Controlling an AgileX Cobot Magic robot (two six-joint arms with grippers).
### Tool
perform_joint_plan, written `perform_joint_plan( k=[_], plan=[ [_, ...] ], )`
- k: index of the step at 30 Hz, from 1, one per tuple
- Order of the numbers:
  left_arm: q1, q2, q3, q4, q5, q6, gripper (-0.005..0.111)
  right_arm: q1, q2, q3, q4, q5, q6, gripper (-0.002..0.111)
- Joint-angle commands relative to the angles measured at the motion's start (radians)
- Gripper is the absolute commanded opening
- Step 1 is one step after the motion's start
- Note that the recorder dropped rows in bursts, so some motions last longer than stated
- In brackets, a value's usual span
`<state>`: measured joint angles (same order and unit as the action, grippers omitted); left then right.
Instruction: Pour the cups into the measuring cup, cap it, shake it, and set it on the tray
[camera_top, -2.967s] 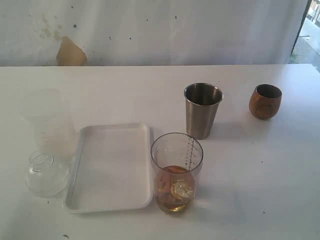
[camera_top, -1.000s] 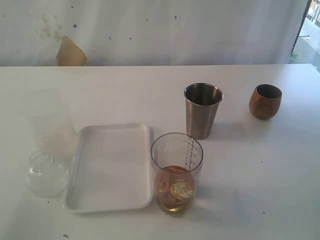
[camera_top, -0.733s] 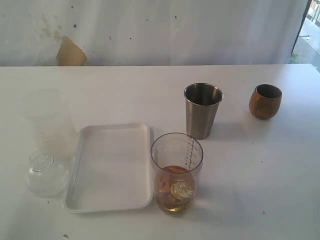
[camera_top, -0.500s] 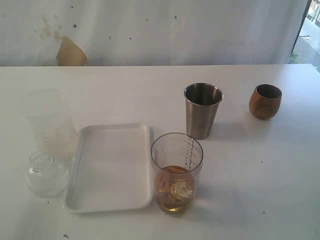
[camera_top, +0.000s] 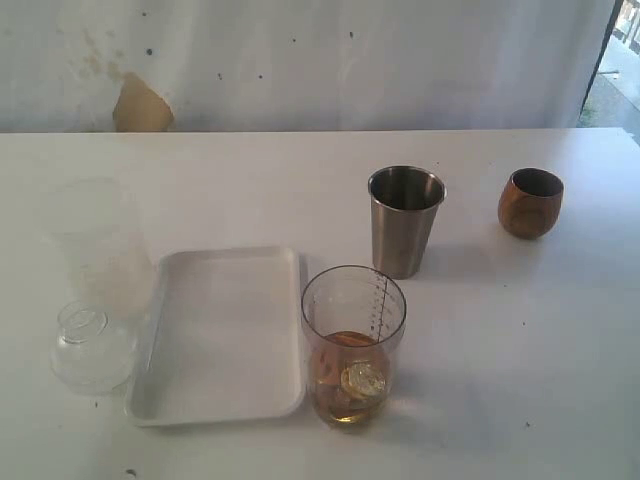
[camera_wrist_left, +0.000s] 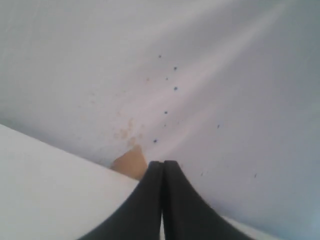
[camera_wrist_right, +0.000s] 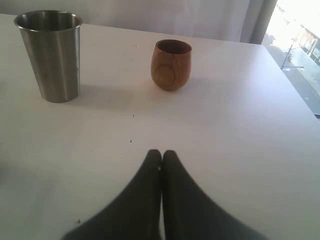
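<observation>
The clear measuring cup (camera_top: 353, 345) stands upright near the table's front middle, with amber liquid and ice in its bottom. Behind it is the steel tumbler (camera_top: 405, 221) (camera_wrist_right: 50, 55), and the brown wooden cup (camera_top: 530, 203) (camera_wrist_right: 171, 65) sits farther right. The white tray (camera_top: 225, 335) lies to the left of the measuring cup, with nothing on it. Neither gripper shows in the exterior view. My left gripper (camera_wrist_left: 163, 163) is shut on nothing, facing the back wall. My right gripper (camera_wrist_right: 161, 152) is shut on nothing, over bare table short of both cups.
A frosted plastic container (camera_top: 100, 245) stands left of the tray, with a clear domed lid (camera_top: 90, 345) lying in front of it. A tan patch (camera_top: 140, 105) (camera_wrist_left: 130, 162) marks the white wall behind the table.
</observation>
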<state>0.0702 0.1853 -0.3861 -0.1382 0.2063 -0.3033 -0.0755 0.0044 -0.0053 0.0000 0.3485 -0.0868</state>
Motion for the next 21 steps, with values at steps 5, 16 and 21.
perform_joint_plan(
  k=[5,16,21],
  plan=[
    [-0.003,0.364,-0.383,-0.112,0.400,0.343,0.015,-0.006,-0.004,0.005,0.000,0.002,0.004,0.000],
    [-0.003,0.792,-0.523,-0.246,0.836,0.548,0.052,-0.006,-0.004,0.005,0.000,0.002,0.004,0.000],
    [-0.003,0.910,-0.441,-0.371,0.822,0.686,0.052,-0.006,-0.004,0.005,0.000,0.002,0.004,0.000]
  ],
)
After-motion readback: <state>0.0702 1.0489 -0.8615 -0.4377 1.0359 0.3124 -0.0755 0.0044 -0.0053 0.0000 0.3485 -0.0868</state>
